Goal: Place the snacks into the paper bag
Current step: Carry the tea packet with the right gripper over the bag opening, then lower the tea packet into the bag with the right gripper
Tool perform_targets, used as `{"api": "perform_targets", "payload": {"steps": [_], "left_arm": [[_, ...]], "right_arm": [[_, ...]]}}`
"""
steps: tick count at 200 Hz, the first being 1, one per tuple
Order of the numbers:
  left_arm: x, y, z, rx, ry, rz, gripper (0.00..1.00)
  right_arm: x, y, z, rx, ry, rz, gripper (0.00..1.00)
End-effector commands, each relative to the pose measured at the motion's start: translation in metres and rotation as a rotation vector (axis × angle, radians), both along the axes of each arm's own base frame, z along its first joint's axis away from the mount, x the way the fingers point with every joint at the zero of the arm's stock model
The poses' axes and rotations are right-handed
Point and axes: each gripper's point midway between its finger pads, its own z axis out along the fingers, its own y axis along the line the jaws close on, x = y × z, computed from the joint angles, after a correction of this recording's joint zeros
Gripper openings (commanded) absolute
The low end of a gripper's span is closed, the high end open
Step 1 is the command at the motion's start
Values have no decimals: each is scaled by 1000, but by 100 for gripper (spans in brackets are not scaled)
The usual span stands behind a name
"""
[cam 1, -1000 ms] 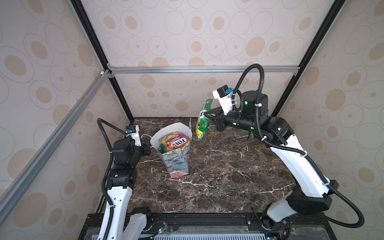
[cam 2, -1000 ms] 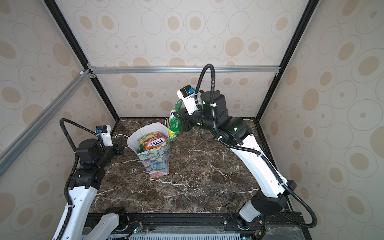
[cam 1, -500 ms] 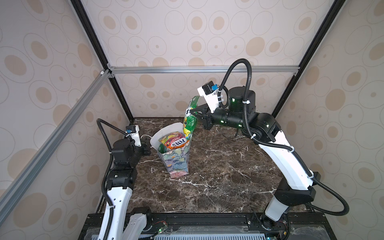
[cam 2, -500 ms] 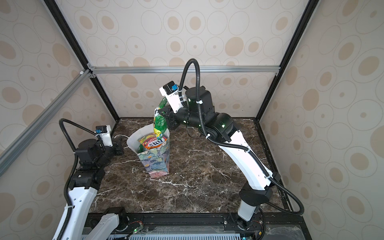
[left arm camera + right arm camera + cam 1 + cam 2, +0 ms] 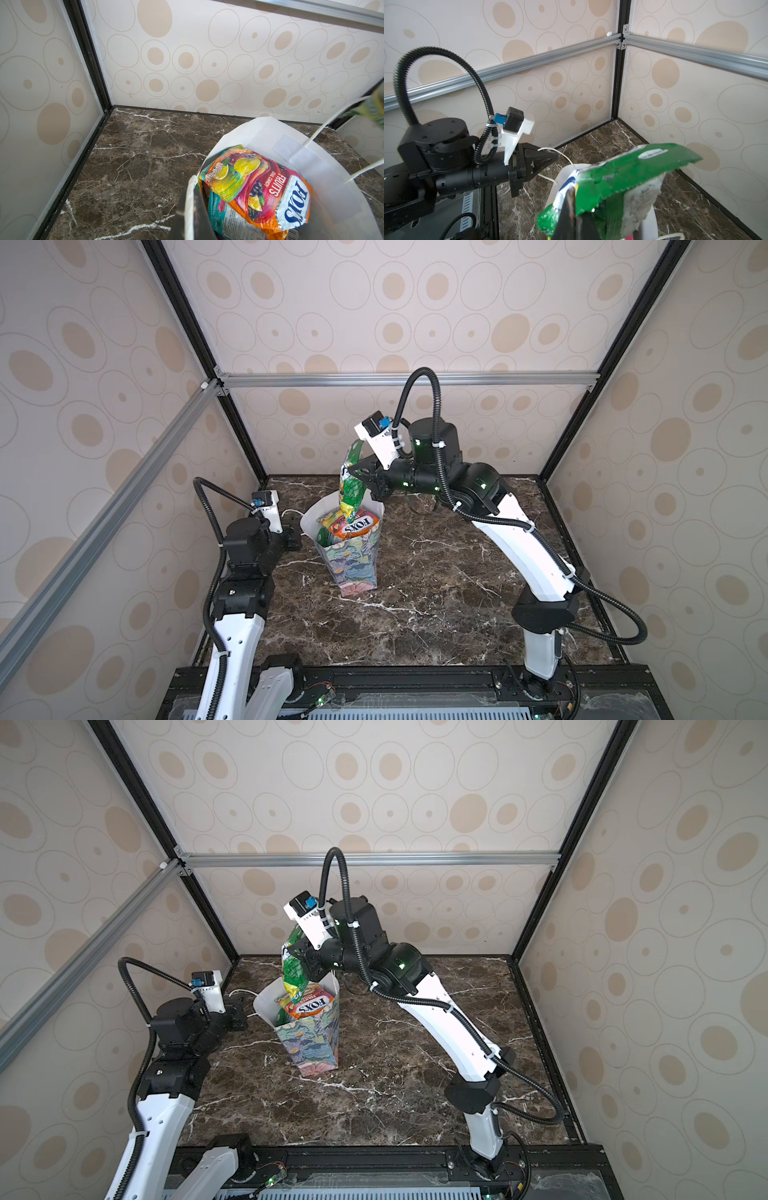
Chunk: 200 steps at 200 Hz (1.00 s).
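- Now, the tall floral-printed paper bag stands upright on the dark marble table, left of the table's middle, with its white mouth open.
- The right gripper is clamped on a glossy green-and-yellow candy packet. The packet hangs upright with its lower end still above the bag's mouth.
- Beneath it, inside the bag, an orange fruit-print "FOX'S" packet lies on a teal packet.
- The left gripper is pressed together. It seems to pinch the bag's white rim on the side facing the table's left edge, though the grip is partly cropped.
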Motion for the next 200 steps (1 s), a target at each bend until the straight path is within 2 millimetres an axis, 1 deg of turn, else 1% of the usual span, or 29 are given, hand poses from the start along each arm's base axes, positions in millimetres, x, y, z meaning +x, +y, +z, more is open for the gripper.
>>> {"api": "perform_targets", "payload": {"steps": [1, 19, 32, 53, 82, 114, 125, 149, 151, 153, 160, 172, 175, 180, 188, 200], "left_arm": [[-1, 0, 13, 6, -45, -7, 0], [-1, 0, 13, 5, -44, -8, 0], [-1, -1, 13, 5, -44, -9, 0], [-2, 0, 13, 6, -45, -8, 0], [-1, 0, 12, 6, -42, -6, 0], [2, -2, 8, 0, -30, -18, 0], [2, -2, 8, 0, -29, -17, 0], [2, 0, 8, 4, -28, -8, 0], [1, 0, 8, 4, -28, -7, 0], [1, 0, 8, 4, -28, -6, 0], [1, 0, 8, 6, -30, -4, 0], [1, 1, 9, 7, -32, -2, 0], [1, 1, 9, 7, -34, -2, 0], [1, 1, 9, 7, -34, -3, 0], [1, 0, 9, 6, -34, -4, 0], [1, 0, 9, 5, -32, -5, 0]], "right_arm": [[-3, 9, 7, 34, -5, 18, 0], [2, 17, -7, 20, 20, 15, 0], [11, 22, -19, -1, 29, -10, 0], [21, 34, -43, -32, 61, -28, 0], [30, 47, -63, -49, 73, -39, 0], [29, 54, -79, -63, 105, -28, 0], [24, 58, -83, -54, 122, -7, 0], [14, 68, -88, 8, 155, 58, 0], [13, 68, -85, 20, 152, 61, 0], [14, 69, -93, 13, 165, 59, 0], [13, 70, -98, 24, 174, 62, 0], [13, 67, -101, 41, 176, 54, 0], [14, 66, -98, 51, 172, 49, 0], [14, 65, -101, 52, 172, 41, 0], [14, 61, -99, 65, 165, 36, 0], [14, 57, -103, 59, 175, 24, 0]]}}
